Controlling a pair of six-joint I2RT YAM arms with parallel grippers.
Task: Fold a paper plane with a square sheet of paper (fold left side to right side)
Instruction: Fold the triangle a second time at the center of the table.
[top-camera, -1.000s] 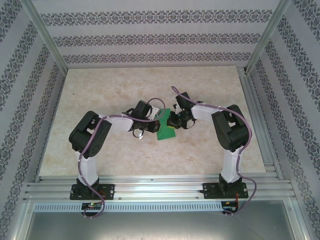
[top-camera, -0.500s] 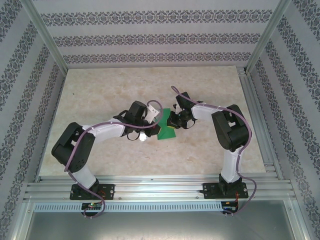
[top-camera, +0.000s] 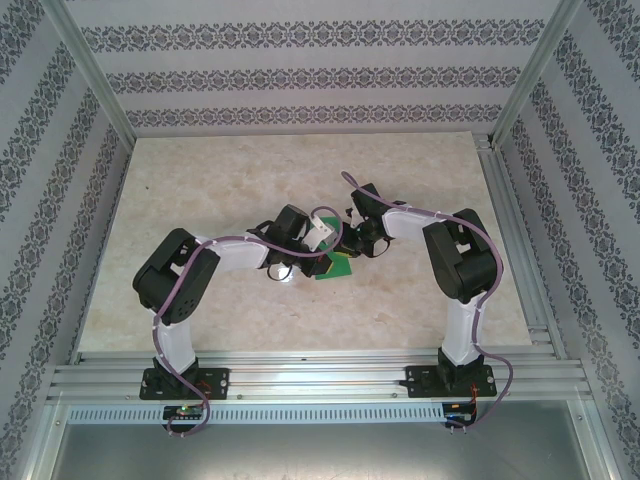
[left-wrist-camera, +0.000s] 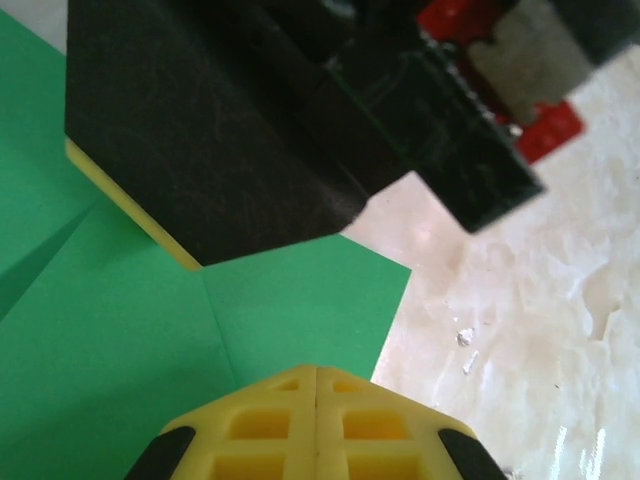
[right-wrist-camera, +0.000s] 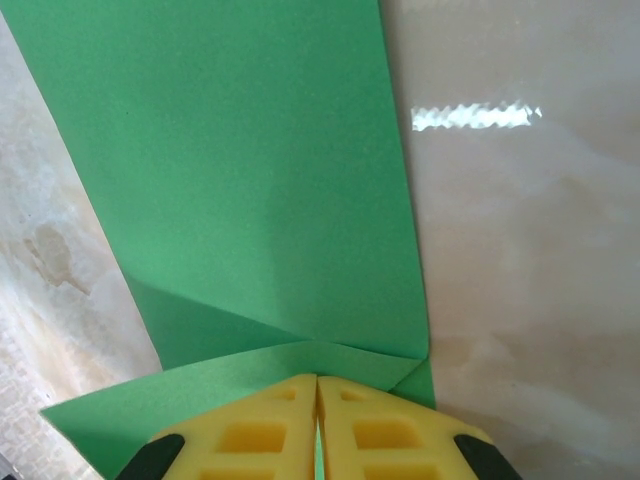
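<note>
Clenched, the right end effector shows two yellow, waffle-ribbed fingers pressed pad to pad at the bottom of the right wrist view. A thin green line of the sheet of paper is nipped in the seam between them. The paper is thin, matte and bright green, with straight cut edges. A flap rises toward the fingers, and two creases meet in a shallow V just above the fingertips. From there the sheet runs as a broad strip to the top of the frame, its long axis leaning slightly left. It lies on the glossy, beige, marble-patterned bench.

The left end effector is closed too, its yellow fingers tight together at the bottom edge of the left wrist view, above a creased corner of the green paper. Whether it touches the paper cannot be told. In the top view the sheet sits mid-frame, just below the two meeting end effectors.
</note>
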